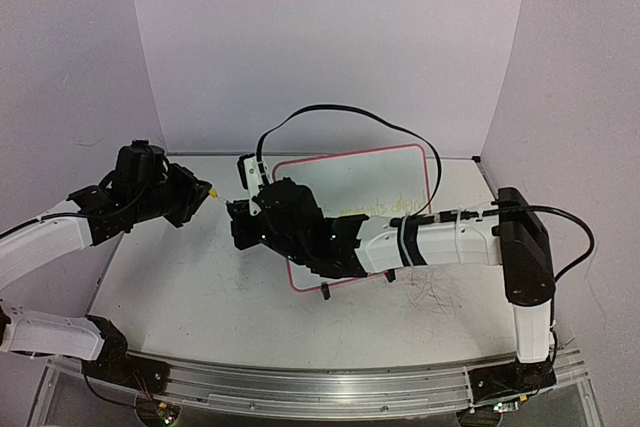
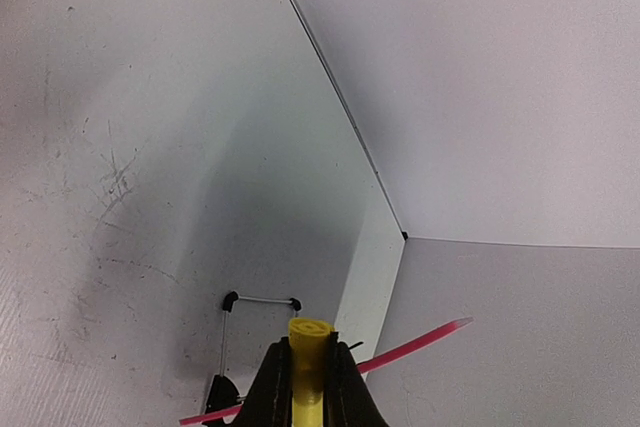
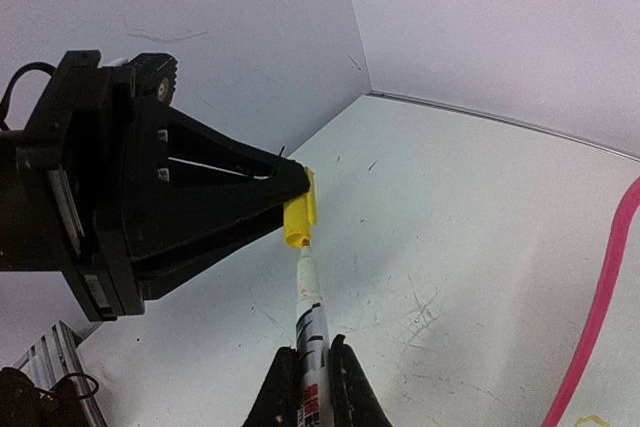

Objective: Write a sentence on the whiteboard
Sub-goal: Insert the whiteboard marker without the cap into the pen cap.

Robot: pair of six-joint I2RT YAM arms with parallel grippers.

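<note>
Two robot hands meet just beside the left edge of the flat white whiteboard (image 1: 380,172) with the thin pink rim, which sits on the scuffed grey-white surface (image 1: 180,277). The left hand (image 3: 290,187) is clenched on a small yellow cap (image 3: 298,222). The right hand (image 3: 312,352) grips a thin white marker pen (image 3: 310,317), whose tip points right at the cap's open end. A faint yellow sentence (image 1: 372,209) shows on the whiteboard, so I think the writing is done. The pen seems lined up this way to get its cap back on.
</note>
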